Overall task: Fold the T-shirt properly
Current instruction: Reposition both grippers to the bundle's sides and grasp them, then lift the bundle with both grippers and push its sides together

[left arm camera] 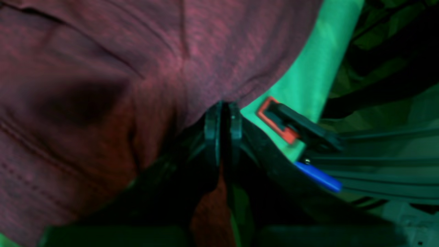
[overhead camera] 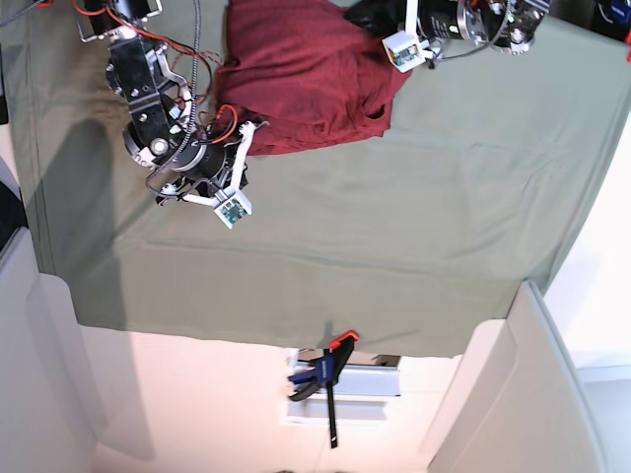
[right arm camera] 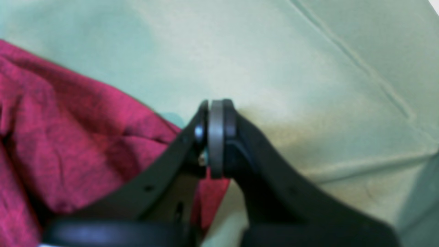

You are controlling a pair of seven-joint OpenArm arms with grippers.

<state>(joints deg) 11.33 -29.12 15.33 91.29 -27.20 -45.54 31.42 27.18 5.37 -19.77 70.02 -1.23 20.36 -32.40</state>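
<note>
The maroon T-shirt [overhead camera: 296,79] lies bunched in a heap at the far side of the sage-green cloth [overhead camera: 394,217]. In the left wrist view my left gripper [left arm camera: 223,111] is shut on an edge of the T-shirt [left arm camera: 103,68], and fabric pulls into creases toward its tips. The base view shows this arm at the shirt's right corner. My right gripper [right arm camera: 215,106] is shut with nothing between its pads. It hovers over green cloth [right arm camera: 274,51] just right of the T-shirt [right arm camera: 68,137]. In the base view the right gripper [overhead camera: 256,128] sits at the shirt's lower left edge.
An orange and black clamp [left arm camera: 284,123] with a blue handle [left arm camera: 319,176] grips the cloth's edge [left arm camera: 319,68] beside my left gripper. Another clamp [overhead camera: 330,374] holds the cloth at the near table edge. White panels flank the table on both sides.
</note>
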